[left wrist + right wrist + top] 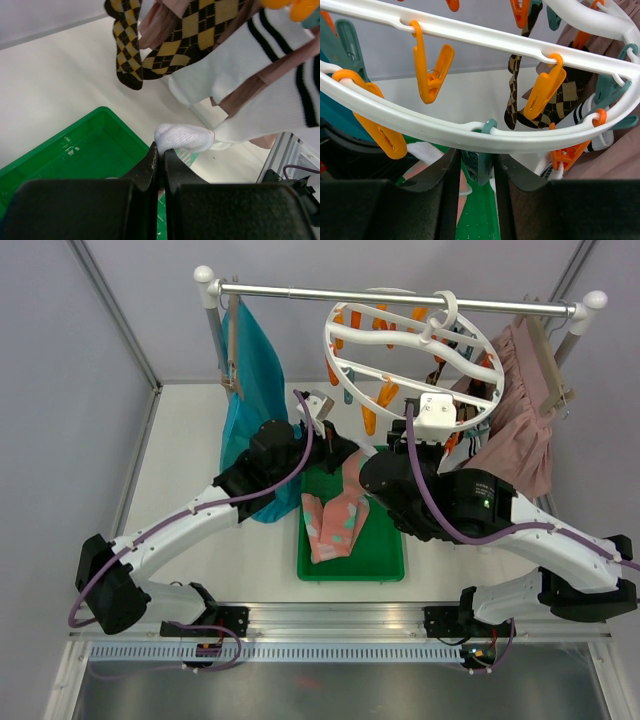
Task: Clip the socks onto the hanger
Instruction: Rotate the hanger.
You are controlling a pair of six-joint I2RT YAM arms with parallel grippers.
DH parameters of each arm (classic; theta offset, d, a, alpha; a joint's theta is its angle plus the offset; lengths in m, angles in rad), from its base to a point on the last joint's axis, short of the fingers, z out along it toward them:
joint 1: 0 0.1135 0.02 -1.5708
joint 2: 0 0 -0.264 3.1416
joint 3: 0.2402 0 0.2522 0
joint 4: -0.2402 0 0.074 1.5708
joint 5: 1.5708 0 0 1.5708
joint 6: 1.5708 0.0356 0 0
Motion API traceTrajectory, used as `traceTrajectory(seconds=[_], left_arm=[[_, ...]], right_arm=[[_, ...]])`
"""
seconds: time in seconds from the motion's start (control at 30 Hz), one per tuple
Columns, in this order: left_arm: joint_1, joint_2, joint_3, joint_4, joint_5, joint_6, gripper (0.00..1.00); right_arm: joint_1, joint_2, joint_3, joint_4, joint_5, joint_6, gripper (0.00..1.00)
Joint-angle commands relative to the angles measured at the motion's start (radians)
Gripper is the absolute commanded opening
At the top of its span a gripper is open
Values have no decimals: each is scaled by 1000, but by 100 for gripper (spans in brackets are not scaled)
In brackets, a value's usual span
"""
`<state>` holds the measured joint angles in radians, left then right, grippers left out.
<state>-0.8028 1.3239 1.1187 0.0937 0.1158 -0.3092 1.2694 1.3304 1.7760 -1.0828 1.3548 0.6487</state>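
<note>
White table, grey walls, hanger on rail

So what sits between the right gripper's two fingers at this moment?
A teal clip hanging from the white rim of the hanger sits between the fingers of the right gripper, which flank it closely on both sides. The right wrist view shows this.

Pale grey walls around a white table (metal rail overhead), even light.

Teal garment and pink skirt hang from rail.
</note>
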Motion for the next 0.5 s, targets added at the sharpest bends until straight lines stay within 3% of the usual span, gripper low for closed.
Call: traceTrajectory(seconds=[0.0, 0.23, 0.47], left_arm=[[-36, -77, -39, 110, 19, -33, 2], [-125, -97, -39, 132, -31, -4, 2], [-134, -98, -42, 139, 10, 4, 2]], right_arm=[[-2, -39, -53, 85, 38, 6, 0], [-4, -88, -159, 257, 15, -60, 0], [-4, -125, -233, 388, -35, -139, 0]])
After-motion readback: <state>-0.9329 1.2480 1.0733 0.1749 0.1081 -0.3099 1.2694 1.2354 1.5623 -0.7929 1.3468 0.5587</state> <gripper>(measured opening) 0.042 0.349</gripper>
